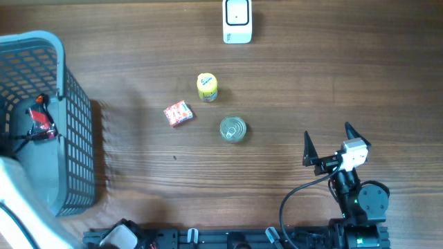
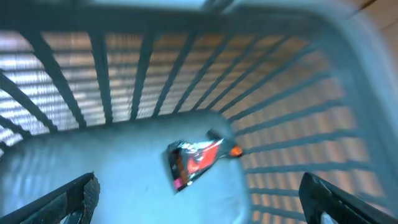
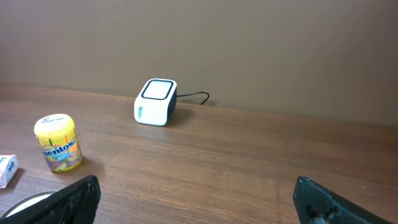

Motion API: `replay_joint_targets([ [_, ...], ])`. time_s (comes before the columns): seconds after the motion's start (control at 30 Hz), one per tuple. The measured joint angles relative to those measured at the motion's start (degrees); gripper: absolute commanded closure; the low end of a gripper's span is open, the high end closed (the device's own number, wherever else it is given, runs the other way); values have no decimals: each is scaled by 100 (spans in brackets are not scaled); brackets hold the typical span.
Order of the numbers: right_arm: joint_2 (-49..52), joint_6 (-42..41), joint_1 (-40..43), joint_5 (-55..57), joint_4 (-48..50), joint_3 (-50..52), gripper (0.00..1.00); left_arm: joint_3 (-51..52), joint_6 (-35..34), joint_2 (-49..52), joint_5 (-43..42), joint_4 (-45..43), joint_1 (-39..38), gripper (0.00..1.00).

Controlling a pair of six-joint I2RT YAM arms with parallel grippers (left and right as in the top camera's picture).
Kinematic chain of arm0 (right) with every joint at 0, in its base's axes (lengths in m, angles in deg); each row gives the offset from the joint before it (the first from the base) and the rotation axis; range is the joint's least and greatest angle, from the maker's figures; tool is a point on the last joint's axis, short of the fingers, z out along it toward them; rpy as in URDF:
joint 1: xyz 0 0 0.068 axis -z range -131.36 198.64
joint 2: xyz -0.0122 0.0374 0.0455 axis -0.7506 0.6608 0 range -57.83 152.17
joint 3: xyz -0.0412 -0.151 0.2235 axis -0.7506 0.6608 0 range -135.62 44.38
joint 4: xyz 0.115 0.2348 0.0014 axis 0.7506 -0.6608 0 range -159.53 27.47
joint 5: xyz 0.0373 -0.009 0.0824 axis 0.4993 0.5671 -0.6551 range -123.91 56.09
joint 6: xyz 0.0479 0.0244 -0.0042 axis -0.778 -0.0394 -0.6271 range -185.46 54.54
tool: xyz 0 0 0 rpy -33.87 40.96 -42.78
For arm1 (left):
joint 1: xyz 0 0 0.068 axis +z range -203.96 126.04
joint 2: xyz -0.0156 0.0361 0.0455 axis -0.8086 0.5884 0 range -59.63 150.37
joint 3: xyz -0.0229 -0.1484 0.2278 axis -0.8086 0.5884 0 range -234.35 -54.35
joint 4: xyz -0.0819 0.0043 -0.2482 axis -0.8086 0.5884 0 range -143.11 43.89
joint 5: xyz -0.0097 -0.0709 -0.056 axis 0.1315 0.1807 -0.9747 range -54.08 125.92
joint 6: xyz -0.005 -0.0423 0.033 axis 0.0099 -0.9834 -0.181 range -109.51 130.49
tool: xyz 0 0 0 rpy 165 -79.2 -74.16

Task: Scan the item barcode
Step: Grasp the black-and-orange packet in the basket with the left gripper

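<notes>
hanging in the basket (image 2: 292,93), left hand (image 2: 199,198) splayed above a red packet (image 2: 198,160).

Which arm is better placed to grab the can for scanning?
Right. The right end effector is open, nearer the can, with the scanner in its wrist view. The left end effector is over in the basket, farther off.

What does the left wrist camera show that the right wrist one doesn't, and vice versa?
Left wrist only: the inside of the grey basket, a red foil packet lying on its floor. Right wrist only: the white scanner with its cable, the yellow Mentos tub, edges of a can and a small packet. Shared: no objects, only that the left gripper and the right gripper each stand open and empty.
</notes>
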Motion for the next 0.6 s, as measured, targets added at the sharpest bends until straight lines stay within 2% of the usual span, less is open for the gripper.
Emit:
replay_joint_targets([
  [0.07,0,0,0,0,4,0,0,2,310,535,-664,-319,345,0],
  [0.2,0,0,0,0,4,0,0,2,1158,1351,-1316,-702,496,0],
  [0.47,0,0,0,0,2,0,0,7,3298,2173,-1676,-1530,105,0],
  [0.6,0,0,0,0,4,0,0,7,3735,2586,-1742,-1856,87,0],
])
